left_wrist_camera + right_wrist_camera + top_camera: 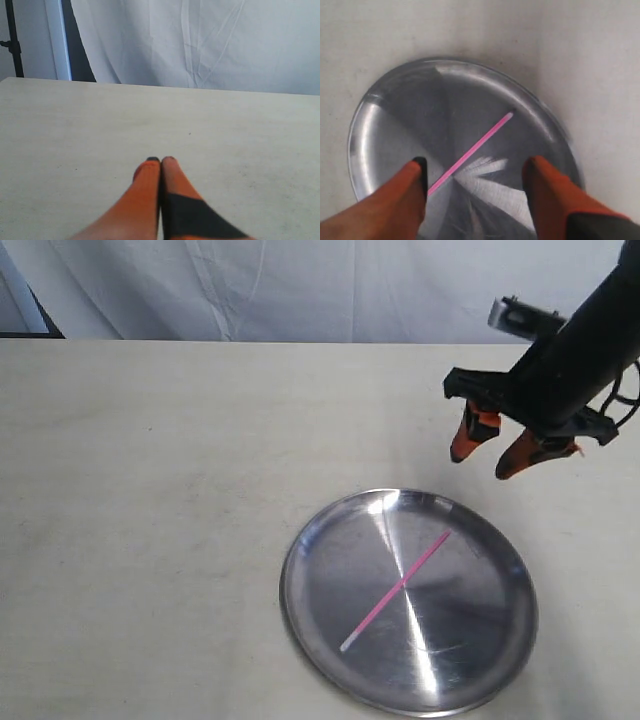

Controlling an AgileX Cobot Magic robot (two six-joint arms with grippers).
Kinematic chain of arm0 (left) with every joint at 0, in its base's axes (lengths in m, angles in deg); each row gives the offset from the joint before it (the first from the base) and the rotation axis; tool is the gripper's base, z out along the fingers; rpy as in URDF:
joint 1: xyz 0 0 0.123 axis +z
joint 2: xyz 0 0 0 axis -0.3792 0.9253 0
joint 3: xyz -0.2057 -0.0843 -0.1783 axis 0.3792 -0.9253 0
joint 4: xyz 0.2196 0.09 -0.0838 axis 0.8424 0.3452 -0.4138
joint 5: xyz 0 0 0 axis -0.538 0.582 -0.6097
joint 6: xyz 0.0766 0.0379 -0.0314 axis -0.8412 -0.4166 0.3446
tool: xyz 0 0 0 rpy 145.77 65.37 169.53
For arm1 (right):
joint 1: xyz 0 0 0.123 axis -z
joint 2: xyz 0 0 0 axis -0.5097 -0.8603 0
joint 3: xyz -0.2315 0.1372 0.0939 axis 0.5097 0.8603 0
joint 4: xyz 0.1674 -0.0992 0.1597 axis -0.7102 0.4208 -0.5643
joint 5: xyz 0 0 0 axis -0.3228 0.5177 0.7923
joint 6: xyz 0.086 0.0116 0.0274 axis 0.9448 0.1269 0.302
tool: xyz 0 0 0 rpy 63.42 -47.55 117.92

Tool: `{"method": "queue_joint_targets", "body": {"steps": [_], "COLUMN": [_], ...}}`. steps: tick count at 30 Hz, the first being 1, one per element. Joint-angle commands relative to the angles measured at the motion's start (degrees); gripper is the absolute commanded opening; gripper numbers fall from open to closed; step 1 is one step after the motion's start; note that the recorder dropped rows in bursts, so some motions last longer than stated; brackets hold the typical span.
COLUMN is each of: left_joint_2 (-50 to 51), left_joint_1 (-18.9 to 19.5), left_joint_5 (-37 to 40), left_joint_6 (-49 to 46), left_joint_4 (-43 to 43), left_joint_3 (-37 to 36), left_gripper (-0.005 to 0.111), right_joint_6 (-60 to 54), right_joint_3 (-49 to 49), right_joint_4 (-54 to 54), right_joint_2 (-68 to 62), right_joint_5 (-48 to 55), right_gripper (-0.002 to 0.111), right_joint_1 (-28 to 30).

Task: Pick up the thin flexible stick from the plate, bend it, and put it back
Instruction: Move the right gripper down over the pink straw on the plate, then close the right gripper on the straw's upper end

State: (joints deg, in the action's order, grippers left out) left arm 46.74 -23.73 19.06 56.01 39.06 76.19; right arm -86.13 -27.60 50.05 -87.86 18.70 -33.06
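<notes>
On the bench point(150, 490), right of centre and toward the near edge, sits the plate point(470, 620). The thin flexible stick point(397, 590) lies flat on it, straight, roughly across the middle.

Stick axis: diagonal, running from near-left (whitish tip) to far-right (pink end close to the far-right rim).

Right gripper point(485, 462): raised above the bench, over or just past the plate's far-right rim; I cannot fix its height from the exterior view. Jaws are spread wide and hold nothing. In the right wrist view the stick point(470, 152) crosses the plate point(410, 115) obliquely, and one end passes close beside one finger of the right gripper point(476, 165). So the stick lies below and to the near-left of that gripper, at a slant to the line between the fingers.

Left gripper point(160, 160): fingers pressed together, nothing between them, only bare bench ahead. Plate and stick are absent from its view, and it does not show in the exterior view.

Judgement: the pickup is not yet begun. The right arm is clearly the nearer. I would expect to turn the wrist so the fingers close squarely across the stick, then descend near-left. Risk: a thin rod flat on slick metal may skid or slip the pinch.
</notes>
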Motion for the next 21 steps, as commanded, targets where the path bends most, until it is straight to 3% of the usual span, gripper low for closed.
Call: {"method": "queue_joint_targets", "body": {"steps": [1, 4, 8, 21], "left_joint_2": [-0.2, -0.2, -0.2, -0.2], "left_joint_1": [-0.4, -0.4, -0.4, -0.4], "left_joint_5": [0.0, 0.0, 0.0, 0.0], "left_joint_6": [0.1, 0.1, 0.1, 0.1], "left_joint_4": [0.1, 0.1, 0.1, 0.0], "left_joint_3": [-0.2, -0.2, -0.2, -0.2], "left_gripper": [0.0, 0.0, 0.0, 0.0], "right_joint_6": [11.5, 25.1, 41.0, 45.6], "right_joint_3": [4.2, 7.0, 8.6, 8.8], "right_joint_4": [3.3, 11.9, 21.9, 21.4], "right_joint_2": [-0.1, -0.3, -0.3, -7.2], "right_joint_5": [-8.6, -15.5, -11.3, -13.9], "right_gripper": [0.057, 0.057, 0.057, 0.057], "right_joint_1": [-7.4, -15.2, -18.2, -18.2]}}
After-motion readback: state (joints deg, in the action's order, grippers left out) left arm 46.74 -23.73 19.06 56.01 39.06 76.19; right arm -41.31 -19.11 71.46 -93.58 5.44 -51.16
